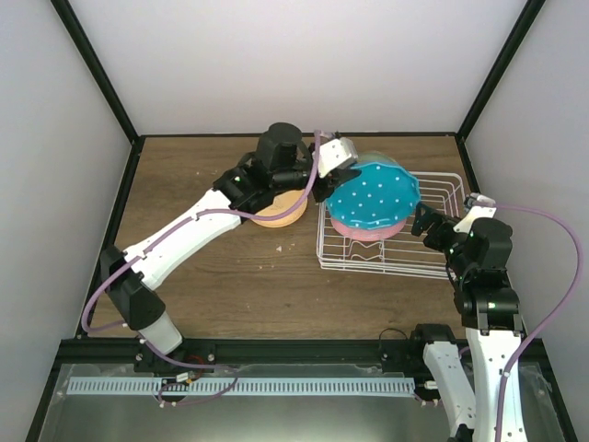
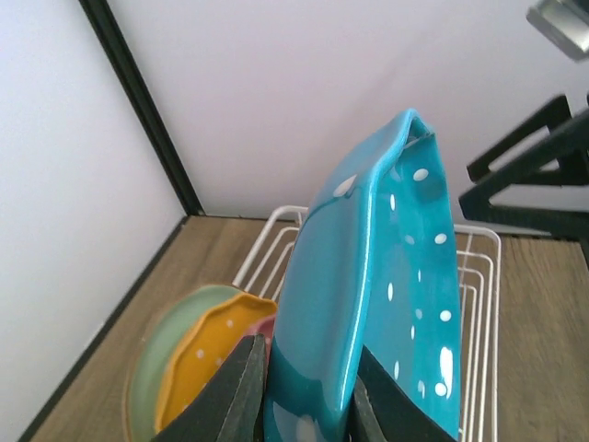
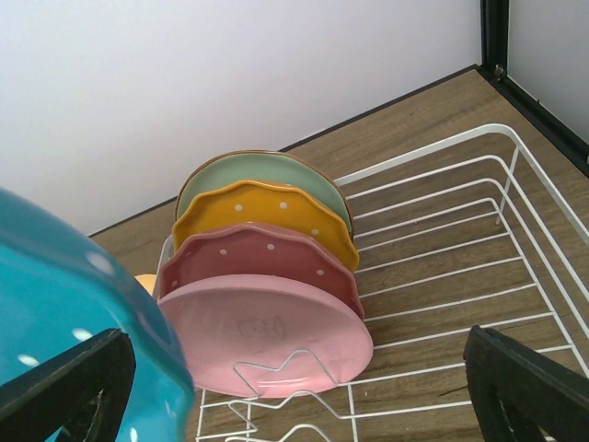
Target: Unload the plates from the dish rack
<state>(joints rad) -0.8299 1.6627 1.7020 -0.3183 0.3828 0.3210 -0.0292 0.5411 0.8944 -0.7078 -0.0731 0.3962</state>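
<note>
My left gripper (image 1: 336, 172) is shut on the rim of the dotted teal plate (image 1: 373, 196) and holds it lifted above the left end of the white wire dish rack (image 1: 433, 262). In the left wrist view the teal plate (image 2: 368, 304) sits between the fingers (image 2: 230, 396). The pink (image 3: 267, 331), dotted maroon (image 3: 258, 262), dotted orange (image 3: 267, 216) and mint green (image 3: 267, 170) plates stand in a row in the rack (image 3: 460, 276). The peach plate (image 1: 281, 210) lies on the table left of the rack. My right gripper (image 1: 425, 224) is open and empty over the rack's right part.
The rack's right half (image 3: 479, 212) holds no plates. Black frame posts (image 1: 488, 83) and white walls close the table at back and sides. The left arm's forearm (image 1: 198, 230) crosses the table left of the peach plate.
</note>
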